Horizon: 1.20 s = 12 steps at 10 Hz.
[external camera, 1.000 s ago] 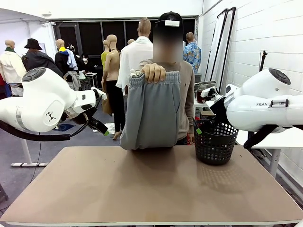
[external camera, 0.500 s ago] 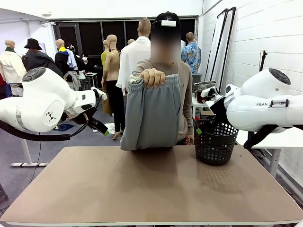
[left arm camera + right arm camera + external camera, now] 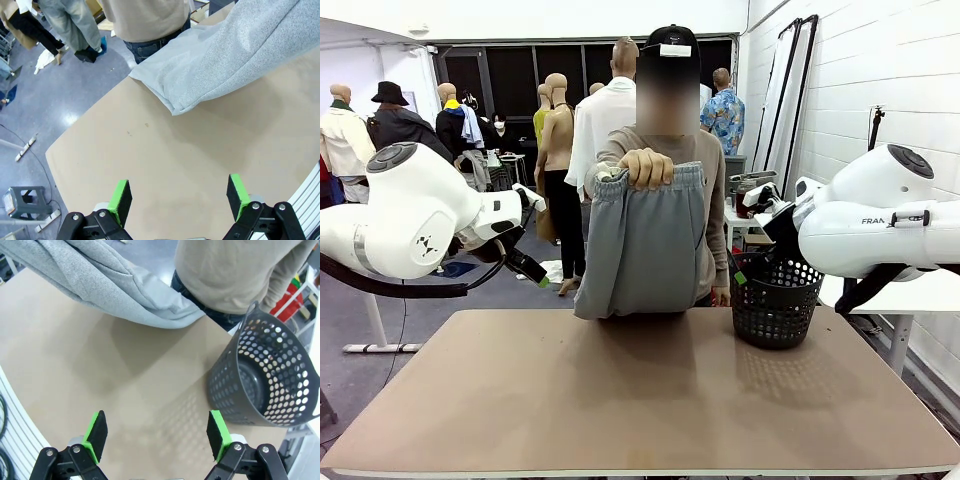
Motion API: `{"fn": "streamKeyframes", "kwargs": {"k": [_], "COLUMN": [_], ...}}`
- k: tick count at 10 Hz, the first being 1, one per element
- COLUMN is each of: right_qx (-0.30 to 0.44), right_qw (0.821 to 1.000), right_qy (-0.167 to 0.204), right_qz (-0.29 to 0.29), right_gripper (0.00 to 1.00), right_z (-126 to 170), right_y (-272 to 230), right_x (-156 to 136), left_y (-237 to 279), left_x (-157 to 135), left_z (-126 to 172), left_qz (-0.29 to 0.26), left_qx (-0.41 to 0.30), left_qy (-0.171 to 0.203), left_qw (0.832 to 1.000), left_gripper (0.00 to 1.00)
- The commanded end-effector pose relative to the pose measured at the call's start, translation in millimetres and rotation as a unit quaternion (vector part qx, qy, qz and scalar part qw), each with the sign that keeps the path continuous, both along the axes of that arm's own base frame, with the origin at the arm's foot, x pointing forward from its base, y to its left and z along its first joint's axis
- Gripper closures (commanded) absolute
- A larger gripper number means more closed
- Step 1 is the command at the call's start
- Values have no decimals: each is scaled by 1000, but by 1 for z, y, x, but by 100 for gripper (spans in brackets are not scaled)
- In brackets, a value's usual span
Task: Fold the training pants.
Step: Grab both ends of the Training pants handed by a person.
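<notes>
Across the desk (image 3: 640, 400), the training pants (image 3: 642, 240) hang from the person's hand (image 3: 645, 160), their lower end resting on the far edge near the black mesh basket (image 3: 775, 300). We judge folding not yet begun: laying flat and every fold remain. Our left jaws and right jaws stand spread, holding nothing.
</notes>
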State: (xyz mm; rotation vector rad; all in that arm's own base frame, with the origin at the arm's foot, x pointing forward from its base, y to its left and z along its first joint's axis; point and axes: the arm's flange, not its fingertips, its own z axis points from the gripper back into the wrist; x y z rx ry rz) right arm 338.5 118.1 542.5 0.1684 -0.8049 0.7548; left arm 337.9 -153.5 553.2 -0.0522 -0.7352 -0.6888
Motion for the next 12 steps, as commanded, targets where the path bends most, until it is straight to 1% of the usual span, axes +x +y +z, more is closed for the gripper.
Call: {"fn": "streamKeyframes", "kwargs": {"k": [1,2,3,4,5,7,8,9,10,11,12], "right_qx": [-19,-25,-15,-17,-12,9,18,19,22,12,-2], "right_qw": [999,997,994,989,983,972,967,963,959,961,967], "right_qy": [-31,-45,-61,-79,-91,-107,-114,-127,-132,-133,-129], "right_qz": [37,60,95,121,158,210,227,239,248,241,219], "right_gripper": [0,0,0,0,0,0,0,0,0,0,0], "right_z": [3,3,2,-1,-3,-5,-5,-7,-7,-7,-5], "right_y": [-1,-2,-2,-2,0,-2,-2,-2,-2,-1,-1], "right_x": [18,23,27,33,37,42,45,50,47,49,51], "left_y": [9,11,13,16,20,28,32,35,35,34,35], "left_x": [15,20,23,26,29,36,39,43,40,42,44], "left_z": [4,4,5,6,7,5,4,3,1,0,4], "left_qz": [-36,-70,-102,-141,-179,-233,-254,-281,-289,-285,-248], "left_qx": [32,48,67,94,102,103,92,89,89,87,92], "left_qy": [2,12,19,28,30,3,-20,-48,-64,-65,-60], "left_qw": [999,996,992,985,978,967,963,954,951,952,962], "left_gripper": [0,0,0,0,0,0,0,0,0,0,0]}}
